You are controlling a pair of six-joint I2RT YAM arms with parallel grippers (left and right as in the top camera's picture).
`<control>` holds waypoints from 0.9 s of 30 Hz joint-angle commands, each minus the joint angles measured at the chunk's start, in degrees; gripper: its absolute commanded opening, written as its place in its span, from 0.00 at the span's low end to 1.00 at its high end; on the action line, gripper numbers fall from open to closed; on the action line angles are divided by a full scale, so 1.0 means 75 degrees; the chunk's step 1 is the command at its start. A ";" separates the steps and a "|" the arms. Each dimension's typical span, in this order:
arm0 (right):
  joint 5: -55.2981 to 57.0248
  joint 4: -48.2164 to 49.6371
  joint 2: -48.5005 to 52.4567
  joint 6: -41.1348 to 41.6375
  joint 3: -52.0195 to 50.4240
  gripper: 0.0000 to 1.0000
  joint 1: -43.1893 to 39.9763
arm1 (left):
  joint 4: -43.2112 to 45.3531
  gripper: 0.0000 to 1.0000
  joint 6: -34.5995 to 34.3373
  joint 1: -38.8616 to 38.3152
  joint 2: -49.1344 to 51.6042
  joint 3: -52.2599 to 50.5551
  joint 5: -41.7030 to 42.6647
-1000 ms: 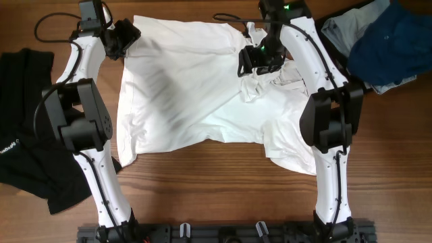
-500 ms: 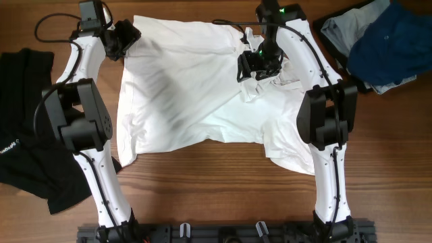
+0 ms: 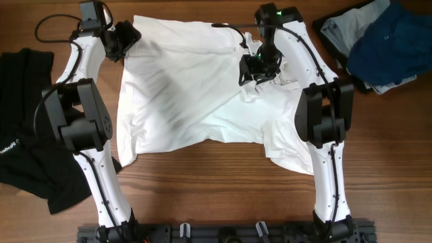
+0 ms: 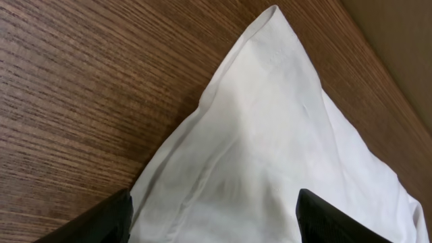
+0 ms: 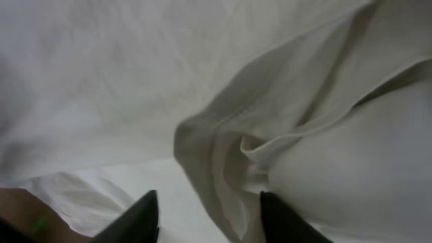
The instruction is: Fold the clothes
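Note:
The clothes' main piece, a large white T-shirt (image 3: 182, 88), lies spread on the wooden table (image 3: 223, 169). My left gripper (image 3: 128, 37) hovers at the shirt's far left corner. In the left wrist view this gripper (image 4: 216, 226) is open, with the pointed white corner (image 4: 270, 101) lying flat between and ahead of its fingers. My right gripper (image 3: 255, 73) is down on a crumpled bunch at the shirt's far right. In the right wrist view a raised fold of the T-shirt (image 5: 223, 169) stands between its fingers (image 5: 145, 216). They are still apart, with a gap left of the fold.
A black garment (image 3: 27, 155) lies at the left edge of the table. A dark blue one (image 3: 388, 40) and a pale grey-blue one (image 3: 341, 30) are heaped at the far right corner. The shirt's near right part (image 3: 290, 145) is rumpled beside the right arm.
My right arm has swung slightly left and settled onto the crumpled fold, and its fingers have drawn closer together. The left arm has not moved.

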 commanded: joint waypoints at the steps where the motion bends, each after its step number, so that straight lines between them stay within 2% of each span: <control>1: -0.0146 0.0044 0.0137 -0.0020 0.0017 0.28 0.0032 | -0.0026 0.78 -0.0015 -0.0012 -0.0356 0.0128 0.0114; 2: -0.0146 0.0061 0.0137 -0.0017 0.0017 0.22 0.0032 | -0.0026 0.78 -0.0017 -0.0012 -0.0356 0.0128 0.0114; 3: -0.0146 0.0087 0.0137 -0.0017 0.0017 0.04 0.0032 | -0.0026 0.78 -0.0015 -0.0012 -0.0356 0.0128 0.0114; 7: 0.0160 0.0204 0.0114 0.0023 0.0058 0.04 0.0023 | -0.0023 0.80 -0.0020 -0.0012 -0.0356 0.0128 0.0117; 9: 0.0533 0.0300 0.0017 0.0189 0.0079 0.04 -0.0029 | -0.0023 0.91 -0.0017 -0.0012 -0.0356 0.0128 0.0131; 11: 0.0635 0.0417 -0.0187 0.0166 0.0079 0.04 -0.0087 | -0.0023 0.90 -0.0017 -0.0020 -0.0356 0.0128 0.0286; 12: 0.0673 0.0475 -0.0274 0.0181 0.0079 0.04 -0.0111 | -0.0023 0.84 -0.0015 -0.0020 -0.0356 0.0128 0.0379; 13: 0.0729 0.0565 -0.0434 0.0219 0.0079 0.04 -0.0152 | -0.0020 0.73 -0.0015 -0.0020 -0.0356 0.0128 0.0434; 14: 0.0801 0.0647 -0.0574 0.0221 0.0079 0.04 -0.0181 | -0.0020 0.52 -0.0017 -0.0020 -0.0356 0.0128 0.0434; 15: 0.0898 0.0726 -0.0723 0.0239 0.0079 0.04 -0.0204 | -0.0020 0.39 -0.0017 -0.0020 -0.0356 0.0128 0.0434; 16: 0.1000 0.0793 -0.0886 0.0236 0.0079 0.04 -0.0224 | -0.0003 0.35 -0.0015 -0.0020 -0.0356 0.0128 0.0434; 17: 0.1172 0.0880 -0.1107 0.0236 0.0079 0.04 -0.0242 | 0.0003 0.48 -0.0017 -0.0020 -0.0356 0.0128 0.0434; 18: 0.1349 0.0950 -0.1282 0.0236 0.0079 0.04 -0.0248 | 0.0020 0.56 -0.0017 -0.0020 -0.0356 0.0128 0.0434; 22: 0.1582 0.1271 -0.2043 0.0230 0.0079 0.04 -0.0248 | 0.0236 0.57 -0.0017 -0.0070 -0.0356 0.0128 0.0463; 24: 0.1580 0.1399 -0.2323 0.0227 0.0079 0.04 -0.0236 | 0.0379 0.68 -0.0017 -0.0125 -0.0356 0.0128 0.0463; 26: 0.1547 0.1480 -0.2623 0.0236 0.0079 0.04 -0.0213 | 0.0676 0.55 -0.0017 -0.0201 -0.0356 0.0128 0.0458; 27: 0.1547 0.1480 -0.2757 0.0236 0.0079 0.04 -0.0187 | 0.0930 0.56 -0.0020 -0.0251 -0.0356 0.0128 0.0452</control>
